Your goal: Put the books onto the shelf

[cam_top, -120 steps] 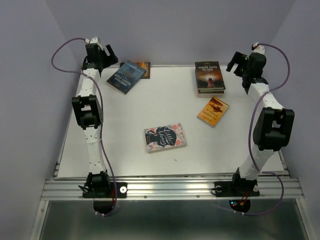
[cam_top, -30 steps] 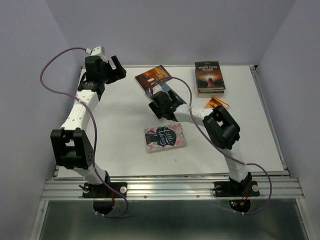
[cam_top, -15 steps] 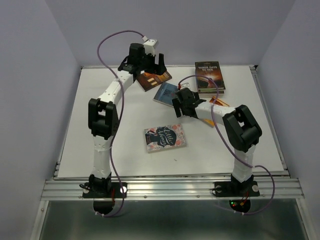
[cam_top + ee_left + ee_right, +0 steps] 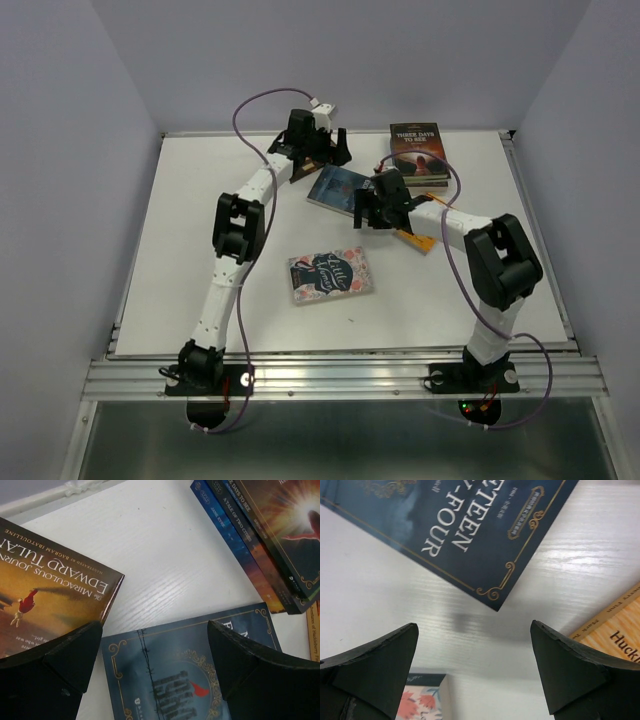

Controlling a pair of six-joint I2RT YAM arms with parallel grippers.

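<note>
The white table (image 4: 180, 260) carries all the books lying flat with covers up, which suits a grasp from above or at an edge. No shelf shows in any view, so where they are bound cannot be said. Both arms reach to the far middle, where most of the books crowd together. The stack (image 4: 418, 152) of several books lies squared near the far edge, right of centre. It is well apart from the flowered navy book (image 4: 330, 275), which lies alone nearer the bases. The dark blue book (image 4: 333, 186) lies askew between the two wrists. The brown book (image 4: 45, 585) is just beside its far-left corner, and the orange book (image 4: 612, 632) is near its right side, partly under the right arm in the overhead view. The left gripper (image 4: 155, 627) hangs spread wide and empty over the gap between the brown and dark blue covers, probably choosing between them. The right gripper (image 4: 474, 626) is likewise spread wide and holds nothing, over bare table just off the dark blue book's corner. How high either hangs above the covers is hard to judge from these angles. None of the books looks put away yet.
</note>
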